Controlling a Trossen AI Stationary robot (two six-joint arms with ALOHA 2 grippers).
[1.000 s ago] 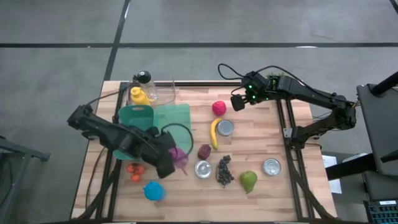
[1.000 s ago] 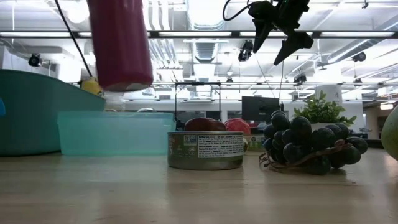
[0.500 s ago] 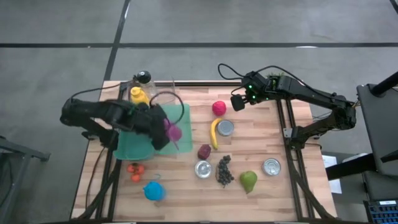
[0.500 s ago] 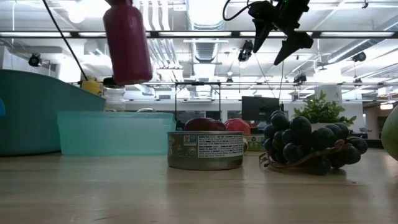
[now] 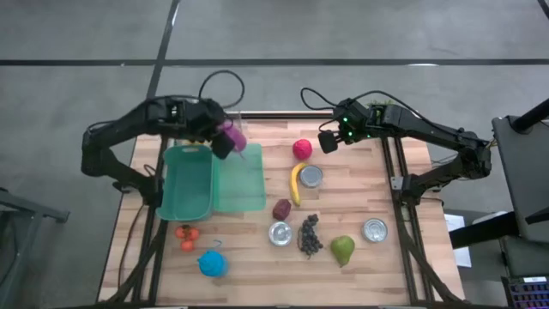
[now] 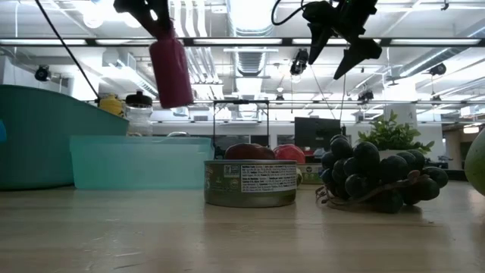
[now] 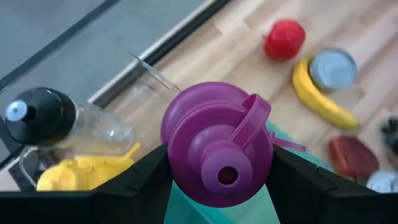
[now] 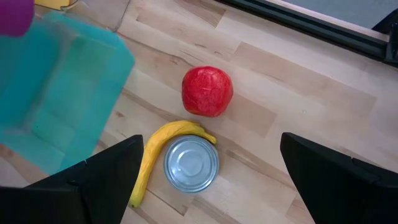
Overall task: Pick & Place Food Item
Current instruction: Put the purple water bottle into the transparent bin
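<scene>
left gripper: upper centre-left of the high view, over the far edge of the table; its fingers are clamped on either side of the bottle, as the left wrist view shows
bottle: purple, with a loop-handled cap, held in the air by the left gripper; in the low view it hangs upper left, tilted, well clear of the tabletop
right gripper: upper centre-right of the high view, raised above the table near the apple; fingers spread wide with nothing between them
bin: teal, left of centre in the high view, just below the bottle
teal box: open, with raised walls, touching the bin's right side
apple: red, centre of the high view; centre of the right wrist view
banana: yellow, just below the apple, curving along the left of a can
can: silver top, beside the banana; two more cans sit in the lower part of the high view
grapes: dark bunch, lower centre of the high view; right of centre in the low view
pear: green, lower right of the grapes
clear bottle: black cap, standing by a yellow thing at the left of the left wrist view
table: pale wood planks
</scene>
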